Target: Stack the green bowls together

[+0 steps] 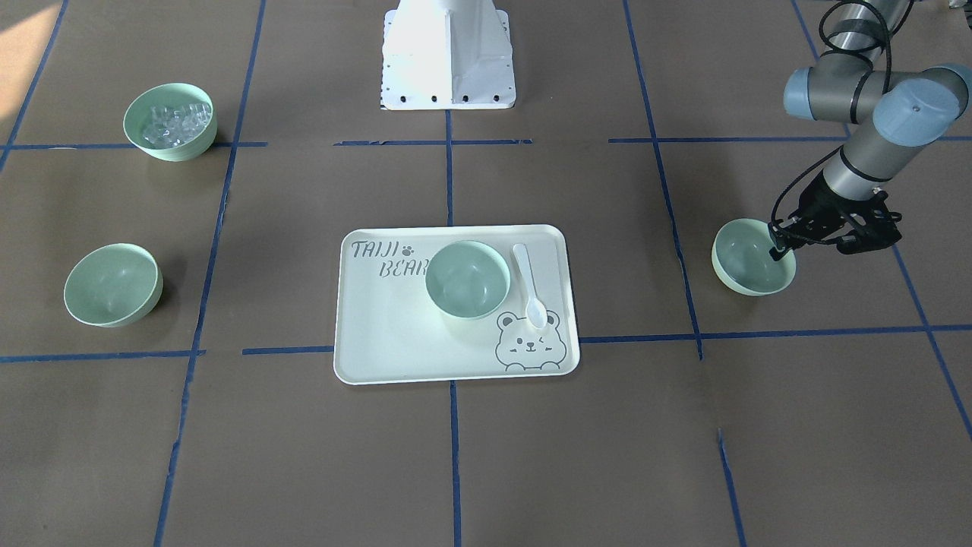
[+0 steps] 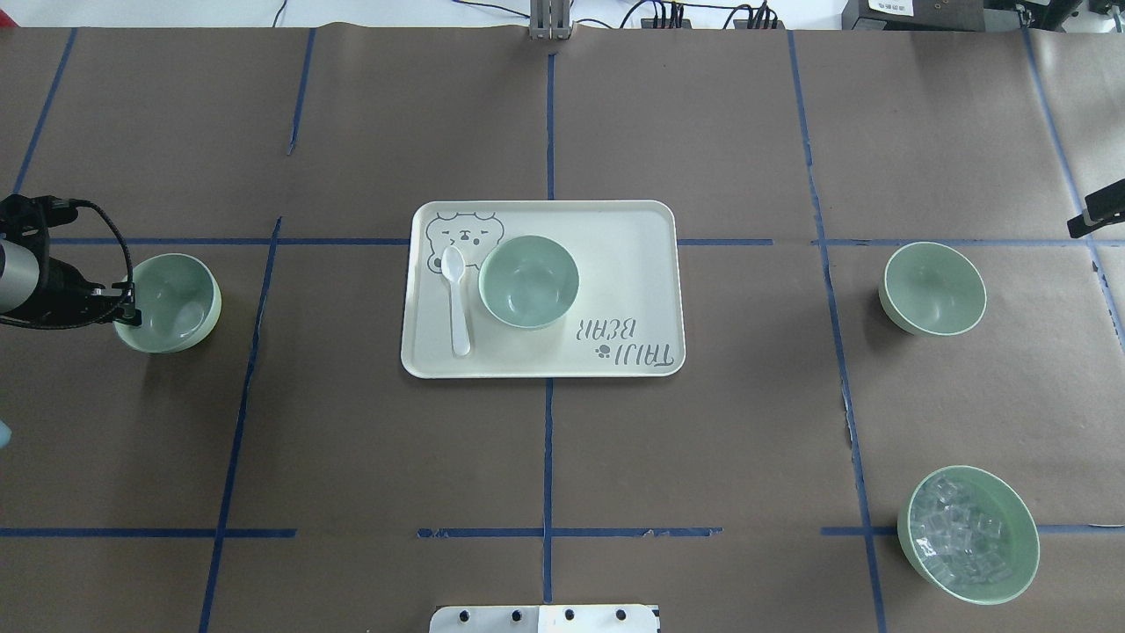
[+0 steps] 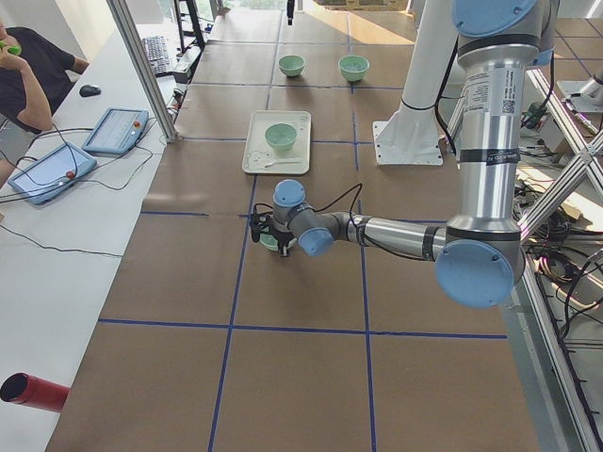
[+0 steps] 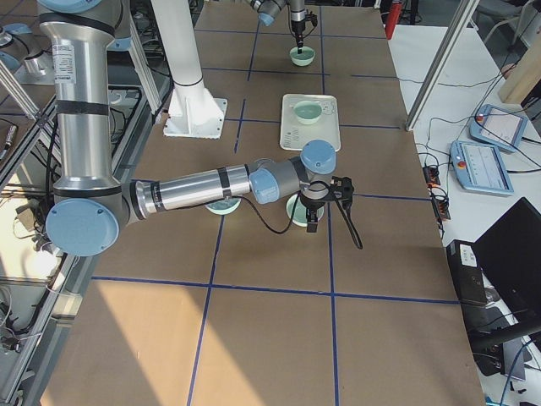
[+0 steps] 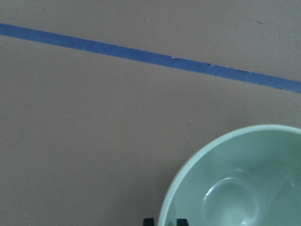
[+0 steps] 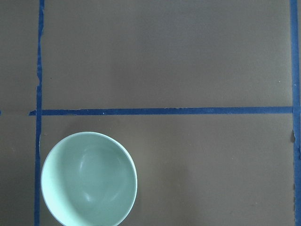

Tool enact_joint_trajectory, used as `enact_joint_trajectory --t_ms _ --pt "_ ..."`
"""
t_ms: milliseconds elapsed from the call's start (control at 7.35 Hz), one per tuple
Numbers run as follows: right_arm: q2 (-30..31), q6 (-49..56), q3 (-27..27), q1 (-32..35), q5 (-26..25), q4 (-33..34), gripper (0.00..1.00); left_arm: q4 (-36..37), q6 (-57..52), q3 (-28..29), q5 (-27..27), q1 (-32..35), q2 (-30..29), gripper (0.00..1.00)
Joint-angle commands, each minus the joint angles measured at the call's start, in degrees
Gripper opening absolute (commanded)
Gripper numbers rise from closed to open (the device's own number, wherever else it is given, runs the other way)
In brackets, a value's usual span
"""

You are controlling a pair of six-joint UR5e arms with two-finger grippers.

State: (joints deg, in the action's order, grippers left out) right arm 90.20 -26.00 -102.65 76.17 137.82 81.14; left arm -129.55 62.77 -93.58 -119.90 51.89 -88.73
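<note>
Step, as judged: grasp. Left gripper (image 2: 123, 314) at 9 o'clock rim of left green bowl (image 2: 176, 299), jaws straddling it; whether clamped, cannot tell. Right gripper (image 4: 313, 222) jaws: cannot tell. Next: lift, nest into centre green bowl (image 2: 528, 281) toward 3 o'clock.

Left arm (image 3: 487, 122): we see silver tubes ringed with black bands.
Joint caps (image 1: 919, 106): we see rounded pale blue covers.
Cable (image 1: 792, 190): we see a thin black cord.
Left claw (image 1: 777, 248): we see a black frame.
Base (image 1: 448, 57): we see a white pedestal with dark bolt holes.
</note>
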Motion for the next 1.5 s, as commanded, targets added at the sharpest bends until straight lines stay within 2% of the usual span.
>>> enact_joint_trajectory --t_ms 0,136,408,680,816,952,1224,1360 --pt "0.07 0.07 0.60 -0.32 -1.31 -0.10 1.00 1.40 -0.19 -4.74 -2.16 0.57 2.06 0.00" --pt "0.15 -0.02 2.18 -1.89 -4.28 -2.37 1.00 4.37 -0.10 -5.99 -7.49 3.54 0.94 0.00" --pt "0.24 -3.42 7.45 -3.65 -4.75 -11.05 1.00 11.66 4.60 -8.37 -7.98 3.83 -4.66 0.00" --pt "0.24 -8.01 9.03 -7.43 -5.80 -16.25 1.00 15.88 14.35 -9.16 -7.89 3.74 -12.13 0.00" --pt "0.24 -9.50 11.31 -7.79 -5.81 -19.67 1.00 22.09 18.84 -9.95 -7.81 3.65 -17.74 0.00" --pt "0.15 -13.25 12.03 -9.88 -5.98 -22.49 1.00 24.76 21.93 -10.13 -7.81 2.96 -20.93 0.00" --pt "0.07 -17.41 12.04 -12.79 -6.50 -24.62 1.00 24.96 29.57 -9.69 -7.28 -1.42 -24.45 0.00" --pt "0.07 -17.86 12.04 -14.98 -9.12 -24.71 1.00 24.96 33.69 -9.43 -7.19 -3.18 -26.65 0.00"
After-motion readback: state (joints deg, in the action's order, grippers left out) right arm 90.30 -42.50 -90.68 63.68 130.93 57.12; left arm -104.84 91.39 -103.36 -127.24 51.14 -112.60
